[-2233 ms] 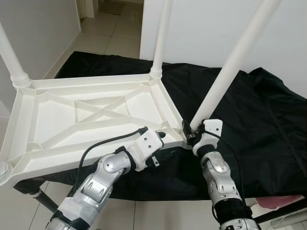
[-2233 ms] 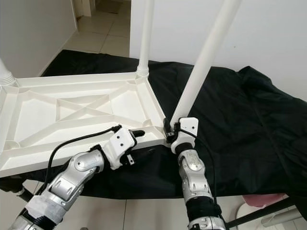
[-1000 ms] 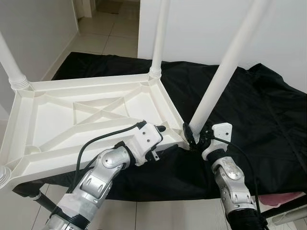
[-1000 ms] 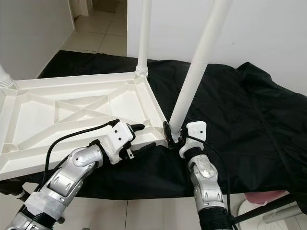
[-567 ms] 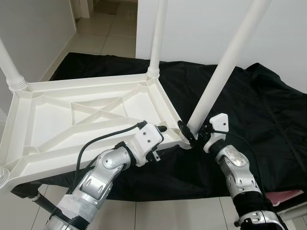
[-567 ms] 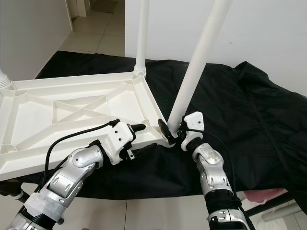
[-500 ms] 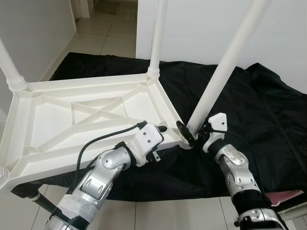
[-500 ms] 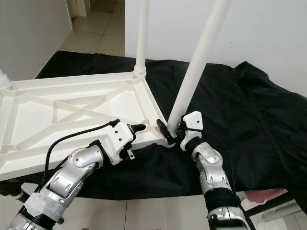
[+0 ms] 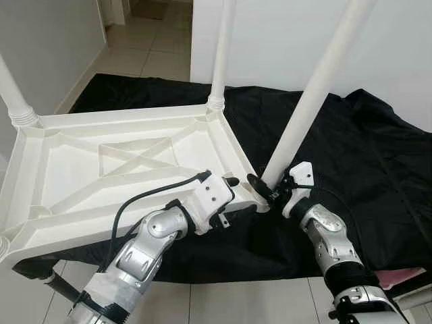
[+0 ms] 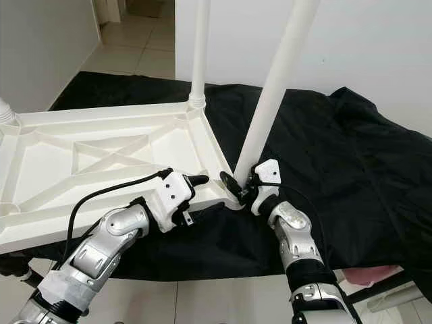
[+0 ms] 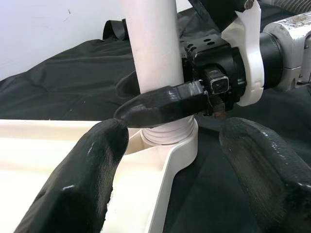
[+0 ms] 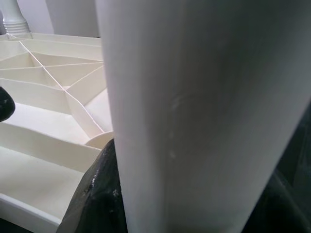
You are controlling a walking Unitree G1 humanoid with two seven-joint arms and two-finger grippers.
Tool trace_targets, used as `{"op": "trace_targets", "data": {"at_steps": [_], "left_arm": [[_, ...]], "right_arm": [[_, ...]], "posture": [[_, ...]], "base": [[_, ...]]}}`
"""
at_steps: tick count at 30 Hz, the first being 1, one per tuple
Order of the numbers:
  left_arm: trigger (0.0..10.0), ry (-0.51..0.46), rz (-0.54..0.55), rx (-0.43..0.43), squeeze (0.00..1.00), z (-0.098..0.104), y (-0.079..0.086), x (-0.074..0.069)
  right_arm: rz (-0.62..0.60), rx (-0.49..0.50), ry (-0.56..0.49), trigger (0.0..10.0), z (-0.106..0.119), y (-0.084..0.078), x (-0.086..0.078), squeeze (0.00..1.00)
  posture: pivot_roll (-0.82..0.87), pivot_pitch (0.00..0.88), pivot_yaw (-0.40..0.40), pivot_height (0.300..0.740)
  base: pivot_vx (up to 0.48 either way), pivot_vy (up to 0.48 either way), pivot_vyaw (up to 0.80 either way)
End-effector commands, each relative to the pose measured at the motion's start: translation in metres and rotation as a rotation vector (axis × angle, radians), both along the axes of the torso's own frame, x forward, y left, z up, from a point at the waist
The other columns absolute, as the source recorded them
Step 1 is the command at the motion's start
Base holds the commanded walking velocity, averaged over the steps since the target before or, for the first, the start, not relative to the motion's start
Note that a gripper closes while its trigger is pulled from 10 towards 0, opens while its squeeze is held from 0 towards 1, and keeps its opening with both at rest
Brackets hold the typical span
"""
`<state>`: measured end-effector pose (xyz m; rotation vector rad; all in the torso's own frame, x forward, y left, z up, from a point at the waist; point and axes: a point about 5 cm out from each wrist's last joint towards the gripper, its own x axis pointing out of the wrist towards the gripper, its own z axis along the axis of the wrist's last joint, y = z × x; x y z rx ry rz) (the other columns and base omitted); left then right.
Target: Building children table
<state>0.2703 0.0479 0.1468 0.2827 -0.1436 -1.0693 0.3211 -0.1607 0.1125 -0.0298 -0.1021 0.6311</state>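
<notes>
Here, upturned white table top lying on a black cloth, right gripper fingers clamped around the near leg by its corner socket, left gripper fingers spread wide astride the table's near rim.

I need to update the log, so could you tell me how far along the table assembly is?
Two far legs already stand in the upturned tabletop. The right gripper is clamped on the near-right leg at its corner socket; the left gripper straddles the rim. That leg's seating and turning the table upright seem left.

Upturned tabletop on cloth, legs up.
</notes>
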Motion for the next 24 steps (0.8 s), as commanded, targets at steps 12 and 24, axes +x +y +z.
{"op": "trace_targets", "data": {"at_steps": [12,24], "left_arm": [[10.0,0.010,-0.038,0.040,0.00,-0.007,-0.002,0.002],[10.0,0.003,-0.042,0.037,0.00,-0.007,-0.003,0.003]], "right_arm": [[-0.368,0.068,0.100,10.0,-0.014,-0.012,0.004,0.00],[-0.717,0.176,0.152,10.0,-0.025,0.004,-0.010,0.00]], "posture": [[-0.01,0.000,-0.085,0.740],[-0.02,0.000,-0.086,0.740]], "base": [[0.000,0.000,0.00],[0.000,0.000,0.00]]}}
